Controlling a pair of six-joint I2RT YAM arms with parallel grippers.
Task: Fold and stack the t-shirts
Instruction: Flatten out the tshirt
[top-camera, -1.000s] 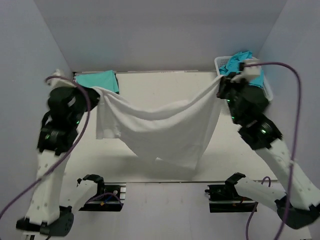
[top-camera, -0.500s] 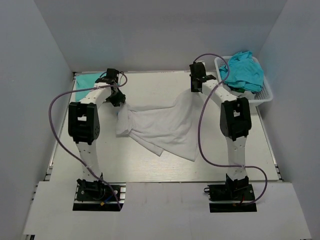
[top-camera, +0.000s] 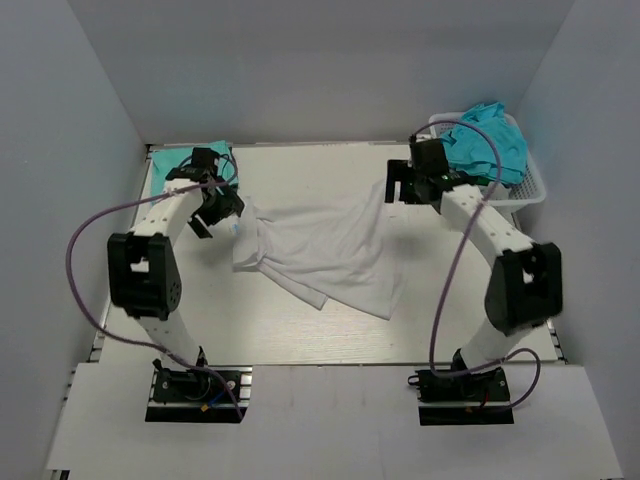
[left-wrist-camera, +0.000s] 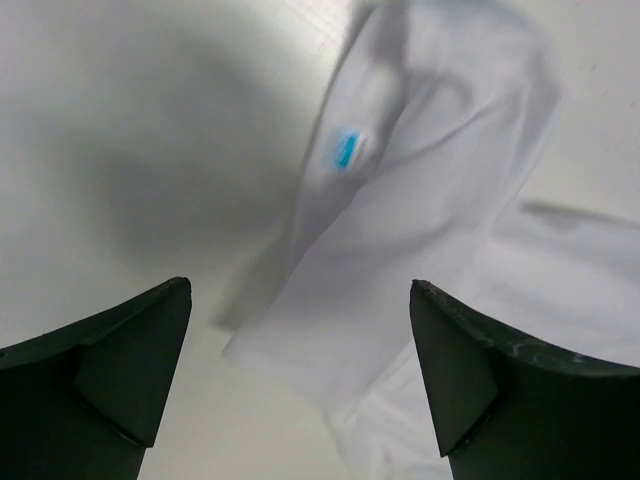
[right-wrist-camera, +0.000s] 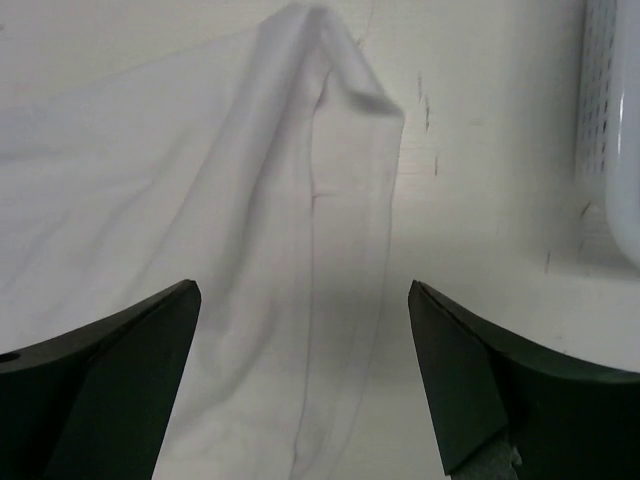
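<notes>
Left gripper (top-camera: 218, 213) (left-wrist-camera: 300, 290): fingers spread wide, nothing between them. White t-shirt (top-camera: 325, 255) (left-wrist-camera: 420, 200) lies on the bench (top-camera: 320, 330) below and ahead of it. The shirt's bunched left edge is under the gap, with a small blue label (left-wrist-camera: 346, 150) on the cloth further ahead.

Right gripper (top-camera: 405, 192) (right-wrist-camera: 303, 290): fingers also apart and empty. A folded corner of the white t-shirt (right-wrist-camera: 200, 200) sits below and ahead of it, and the rest spreads off to its left. The basket (top-camera: 530, 185) (right-wrist-camera: 610, 120) is off to its right, with crumpled teal t-shirts (top-camera: 485, 140) piled inside.

The white t-shirt spans between the two grippers, wrinkled and partly doubled over, not flat. Its lower hem trails towards the arm bases.

One folded teal t-shirt (top-camera: 175, 158) is at the far corner, just beyond the left gripper.
</notes>
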